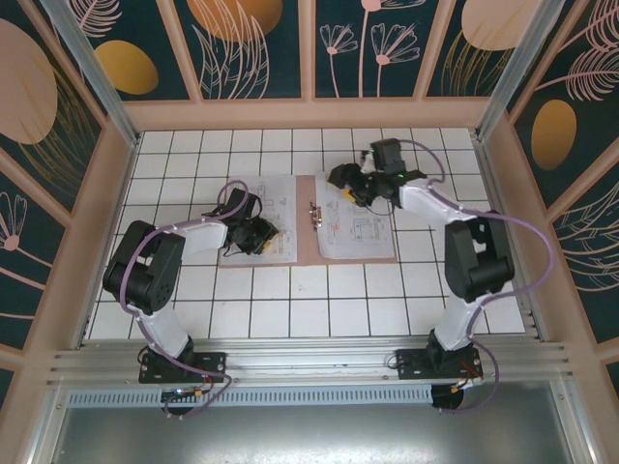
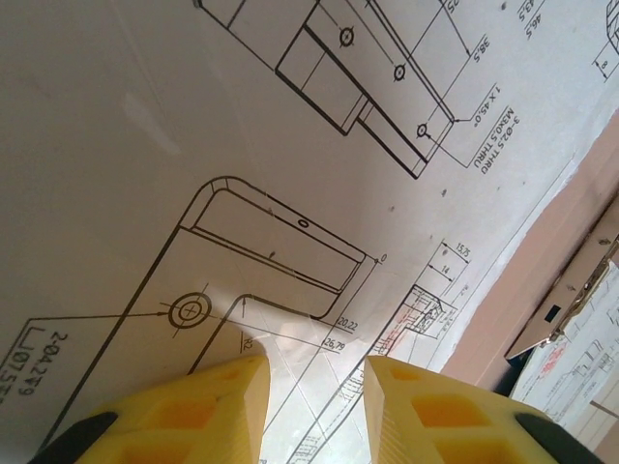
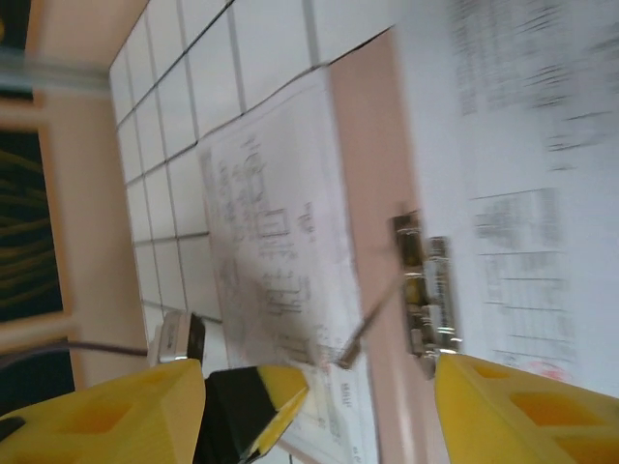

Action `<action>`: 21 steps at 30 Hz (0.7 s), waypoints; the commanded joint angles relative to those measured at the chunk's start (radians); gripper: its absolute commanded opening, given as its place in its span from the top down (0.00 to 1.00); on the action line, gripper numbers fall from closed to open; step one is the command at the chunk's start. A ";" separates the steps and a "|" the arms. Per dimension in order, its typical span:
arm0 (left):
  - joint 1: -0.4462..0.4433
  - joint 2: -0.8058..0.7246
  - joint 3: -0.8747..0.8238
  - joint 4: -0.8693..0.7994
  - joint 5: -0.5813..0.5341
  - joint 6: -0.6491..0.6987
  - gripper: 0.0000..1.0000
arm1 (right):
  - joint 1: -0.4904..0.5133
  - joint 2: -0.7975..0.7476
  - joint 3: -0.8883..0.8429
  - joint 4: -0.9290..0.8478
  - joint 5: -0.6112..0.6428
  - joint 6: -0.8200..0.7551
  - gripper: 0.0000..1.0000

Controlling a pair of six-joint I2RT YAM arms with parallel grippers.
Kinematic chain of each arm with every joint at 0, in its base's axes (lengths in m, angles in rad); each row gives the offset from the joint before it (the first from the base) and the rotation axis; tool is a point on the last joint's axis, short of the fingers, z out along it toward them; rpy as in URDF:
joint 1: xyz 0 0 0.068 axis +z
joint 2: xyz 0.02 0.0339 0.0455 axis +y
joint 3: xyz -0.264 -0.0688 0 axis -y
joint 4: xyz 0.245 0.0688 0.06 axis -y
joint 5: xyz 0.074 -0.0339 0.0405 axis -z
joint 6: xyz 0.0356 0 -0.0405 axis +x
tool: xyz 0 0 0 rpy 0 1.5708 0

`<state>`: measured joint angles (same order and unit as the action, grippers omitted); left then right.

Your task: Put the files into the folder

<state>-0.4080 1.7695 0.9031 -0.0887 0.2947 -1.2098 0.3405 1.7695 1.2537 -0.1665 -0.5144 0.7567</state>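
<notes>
At the white-tiled table's point(image 1: 290, 290) middle, the folder point(image 1: 308, 217) lies unfolded, printed files point(image 1: 360, 232) on both halves. My left gripper point(image 1: 259, 235) stoops over the left half, fingers narrowly apart, empty. My right gripper point(image 1: 344, 189) reaches over the right half's far end, fingers wide. Teal patterned walls point(image 1: 261, 48) stand around.

1. The left arm point(image 1: 155, 271) is bent at the elbow and reached toward the middle.
2. The left gripper point(image 1: 264, 235) is held low, with its yellow fingers point(image 2: 218, 411) parted a little (a small gap is seen between them).
3. The right arm point(image 1: 474, 256) is stretched forward and turned inward.
4. The right gripper point(image 1: 346, 189) is spread wide.
</notes>
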 commanded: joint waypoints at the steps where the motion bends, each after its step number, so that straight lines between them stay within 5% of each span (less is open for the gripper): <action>1: -0.033 0.011 -0.032 -0.008 0.030 -0.049 0.66 | -0.054 -0.100 -0.107 0.080 0.060 0.116 0.35; 12: -0.176 0.061 0.012 0.048 0.043 -0.144 0.66 | -0.146 -0.202 -0.302 0.153 -0.030 0.249 0.35; 21: -0.251 0.130 0.063 0.084 0.065 -0.166 0.66 | -0.093 -0.175 -0.358 0.247 -0.065 0.356 0.38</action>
<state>-0.6422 1.8557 0.9646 0.0166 0.3447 -1.3529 0.2184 1.5913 0.9066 0.0025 -0.5484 1.0534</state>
